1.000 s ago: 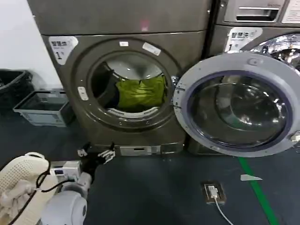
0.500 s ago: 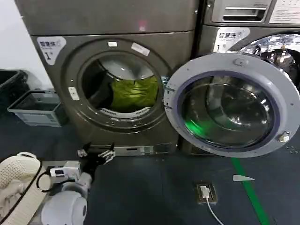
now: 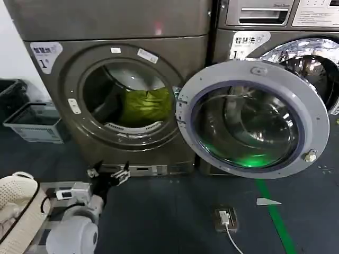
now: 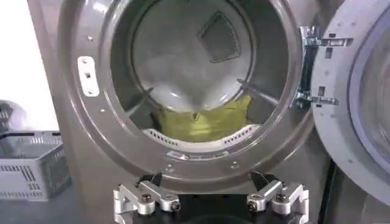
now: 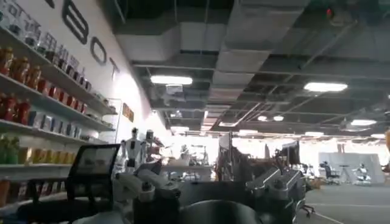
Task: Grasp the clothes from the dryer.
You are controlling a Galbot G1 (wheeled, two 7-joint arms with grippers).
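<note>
- I see the clothes [image 3: 145,106] as a yellow-green bundle lying low in the drum of the dryer [image 3: 122,74], toward the side of the opening nearest the door hinge; in the left wrist view the same bundle [image 4: 201,122] rests against the lower back of the drum, just behind the perforated lip of the porthole.
- The dryer's round opening is uncovered, and nothing touches the clothes.
- The silver-rimmed glass door [image 3: 251,119] is swung wide open to the right of the dryer, hanging in front of the neighbouring grey machine [image 3: 275,32], with a green glow reflected in the lower part of its glass.
- My left gripper [image 3: 108,173] sits low in front of the dryer, below the porthole and near the base panel, well apart from the clothes; its fingers are spread, and from the left wrist camera the two fingertips [image 4: 146,198] stand wide apart, pointing at the drum opening.
- My right gripper [image 5: 210,189] is raised away from the dryer and faces out into a room with shelves and ceiling lights; its fingers stand apart with nothing between them.
- Left of the dryer, a grey crate [image 3: 32,121] sits on the dark floor.
- On the floor to the right of the dryer, below the door, a green line [image 3: 275,222] runs beside a floor socket [image 3: 225,218] with a white cable.
</note>
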